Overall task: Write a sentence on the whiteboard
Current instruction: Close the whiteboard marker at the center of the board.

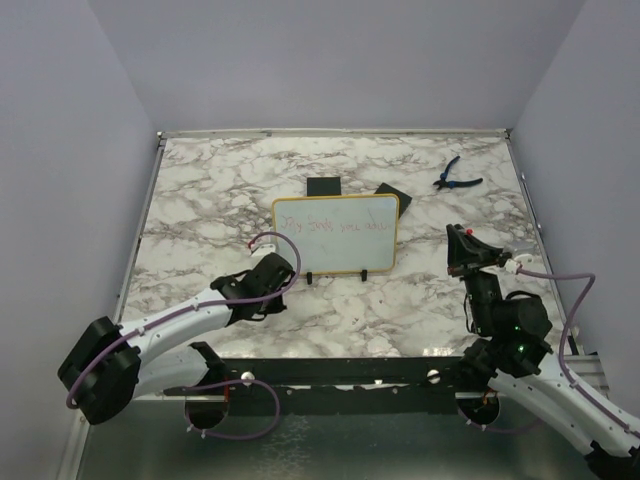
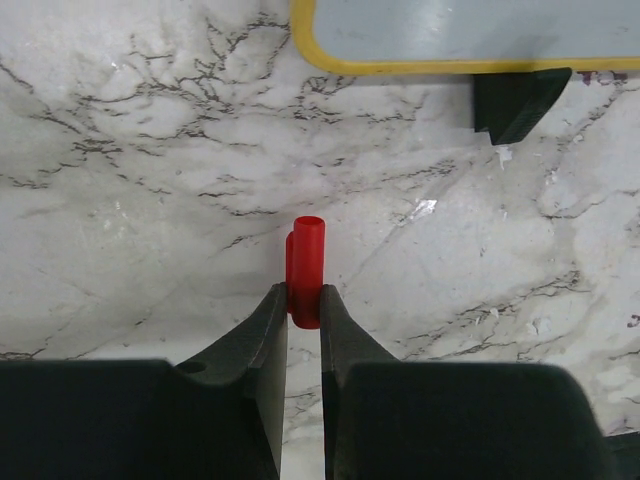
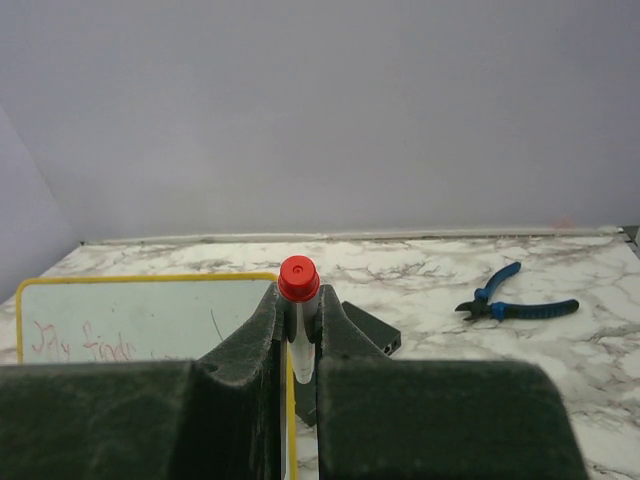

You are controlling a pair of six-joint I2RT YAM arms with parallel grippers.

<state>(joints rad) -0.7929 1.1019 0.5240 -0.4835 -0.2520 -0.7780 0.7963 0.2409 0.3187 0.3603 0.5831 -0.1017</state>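
Note:
The whiteboard [image 1: 336, 250], yellow-framed on two black feet, stands mid-table with the sentence [image 1: 330, 228] in faint red scribble across it. My left gripper [image 1: 283, 268] sits on the marble just in front of the board's left corner. In the left wrist view the left gripper [image 2: 304, 292] is shut on a red marker cap [image 2: 307, 262], with the whiteboard's frame [image 2: 450, 66] and one foot [image 2: 515, 100] beyond it. My right gripper [image 1: 460, 240], right of the board, is raised. In the right wrist view the right gripper [image 3: 298, 292] is shut on a white marker with a red end [image 3: 299, 279]; the whiteboard [image 3: 140, 305] and sentence [image 3: 80, 343] lie left.
Blue-handled pliers [image 1: 455, 178] lie at the back right, also the pliers [image 3: 517, 303] in the right wrist view. Two small black squares [image 1: 323, 187] [image 1: 391, 194] sit behind the board. Grey walls enclose the table on three sides.

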